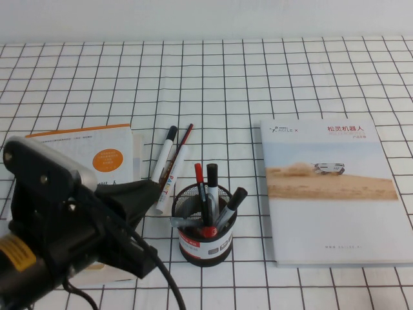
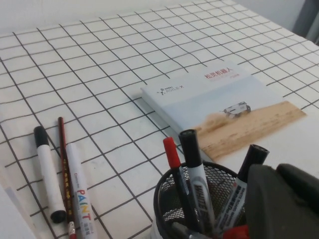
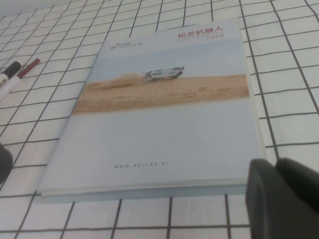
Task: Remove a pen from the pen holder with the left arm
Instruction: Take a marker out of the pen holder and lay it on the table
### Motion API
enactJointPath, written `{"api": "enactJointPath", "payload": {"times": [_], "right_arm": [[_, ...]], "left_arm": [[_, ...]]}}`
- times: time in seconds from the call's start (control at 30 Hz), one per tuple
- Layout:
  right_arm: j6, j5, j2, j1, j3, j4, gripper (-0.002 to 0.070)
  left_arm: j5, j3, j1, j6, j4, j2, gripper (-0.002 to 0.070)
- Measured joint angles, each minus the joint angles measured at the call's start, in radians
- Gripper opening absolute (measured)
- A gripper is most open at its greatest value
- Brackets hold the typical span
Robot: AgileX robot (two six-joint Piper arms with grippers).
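Note:
A black mesh pen holder (image 1: 205, 248) stands near the table's front, left of centre. It holds a red pen (image 1: 199, 175), a black-capped marker (image 1: 211, 175) and a second, leaning black-capped marker (image 1: 237, 197). My left gripper (image 1: 153, 189) hovers just left of the holder, shut and empty. In the left wrist view its fingers (image 2: 279, 199) sit pressed together close beside the holder's rim (image 2: 164, 199), near the leaning marker (image 2: 251, 157). My right gripper (image 3: 276, 167) is shut and empty at the near edge of the booklet (image 3: 164, 124).
A white marker (image 1: 164, 152), a dark red pencil (image 1: 182, 147) and a paint marker (image 1: 164, 194) lie loose left of the holder. A book with an orange circle (image 1: 110, 155) lies under my left arm. The AgileX booklet (image 1: 329, 187) lies to the right.

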Motion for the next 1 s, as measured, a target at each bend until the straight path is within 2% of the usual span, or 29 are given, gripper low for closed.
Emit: {"api": "enactJointPath", "payload": {"times": [0.1, 0.2, 0.27, 0.37, 0.43, 0.6, 0.7, 0.8, 1.0], "right_arm": [[0.0, 0.0, 0.0, 0.0, 0.0, 0.0, -0.0015], [0.0, 0.0, 0.0, 0.0, 0.0, 0.0, -0.0015], [0.0, 0.0, 0.0, 0.0, 0.0, 0.0, -0.0015], [0.0, 0.0, 0.0, 0.0, 0.0, 0.0, -0.0015], [0.0, 0.0, 0.0, 0.0, 0.0, 0.0, -0.0015], [0.0, 0.0, 0.0, 0.0, 0.0, 0.0, -0.0013], [0.0, 0.0, 0.0, 0.0, 0.0, 0.0, -0.0013], [0.0, 0.0, 0.0, 0.0, 0.0, 0.0, -0.0014], [0.0, 0.0, 0.0, 0.0, 0.0, 0.0, -0.0014]], "left_arm": [[-0.049, 0.035, -0.02, -0.305, 0.275, 0.0, -0.0003], [-0.185, 0.109, -0.03, -0.498, 0.405, 0.0, -0.0003], [-0.295, 0.169, -0.03, -0.565, 0.445, 0.0, -0.0003], [-0.398, 0.226, -0.03, -0.599, 0.46, 0.0, 0.0018], [-0.424, 0.246, -0.03, -0.625, 0.467, 0.0, 0.0073], [-0.436, 0.259, -0.03, -0.664, 0.518, 0.0, 0.0305], [-0.459, 0.259, -0.03, -0.664, 0.579, 0.016, 0.0417], [-0.549, 0.285, -0.03, -0.664, 0.61, 0.051, 0.0457], [-0.838, 0.367, -0.03, -0.664, 0.61, 0.154, 0.047]]}}
